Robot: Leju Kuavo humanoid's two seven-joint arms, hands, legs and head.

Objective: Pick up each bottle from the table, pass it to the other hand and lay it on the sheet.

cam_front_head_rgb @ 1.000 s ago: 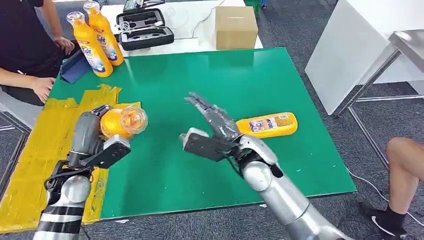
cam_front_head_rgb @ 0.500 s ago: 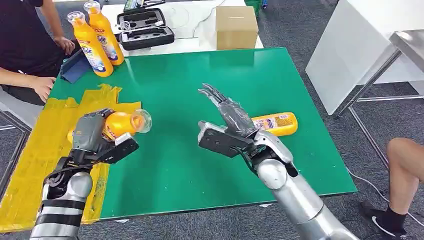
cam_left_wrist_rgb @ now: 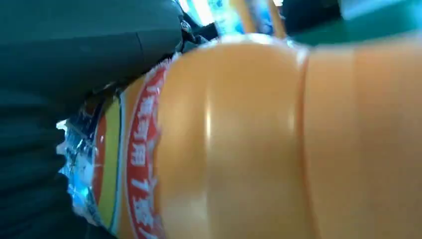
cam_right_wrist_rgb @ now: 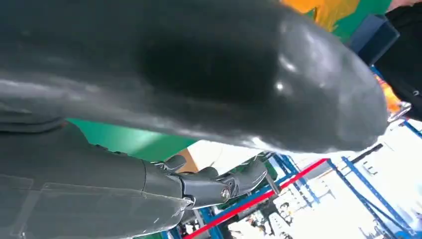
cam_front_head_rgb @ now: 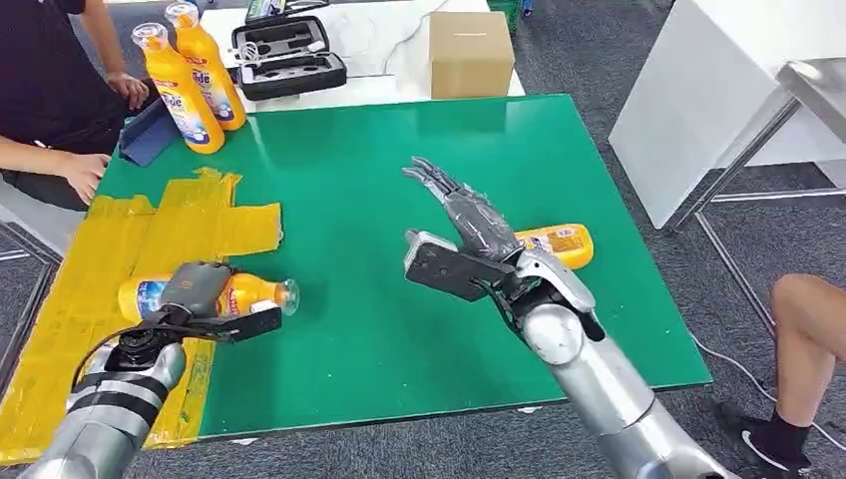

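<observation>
My left hand [cam_front_head_rgb: 196, 296] grips an orange bottle [cam_front_head_rgb: 244, 294] that lies sideways, low over the edge where the yellow sheet [cam_front_head_rgb: 110, 261] meets the green table [cam_front_head_rgb: 399, 180]; its clear cap points right. The same bottle [cam_left_wrist_rgb: 278, 144] shows up close in the left wrist view, with my left hand [cam_left_wrist_rgb: 74, 74] wrapped over its label. My right hand [cam_front_head_rgb: 464, 232] is open, fingers stretched away from me, above the table's middle. Just behind it lies a second orange bottle [cam_front_head_rgb: 559, 242] on its side. Dark fingers [cam_right_wrist_rgb: 214, 184] and the thumb of my right hand [cam_right_wrist_rgb: 149, 124] hold nothing.
Two upright orange bottles [cam_front_head_rgb: 190, 80] stand at the table's far left corner beside a blue folder [cam_front_head_rgb: 150, 130]. A person's arm [cam_front_head_rgb: 60, 165] rests at the left edge. Behind are an open black case [cam_front_head_rgb: 289, 55] and a cardboard box [cam_front_head_rgb: 471, 52].
My left hand has turned the bottle from cap-up to lying flat and lowered it toward the sheet's edge. My right hand has drifted right and slightly away, still open.
</observation>
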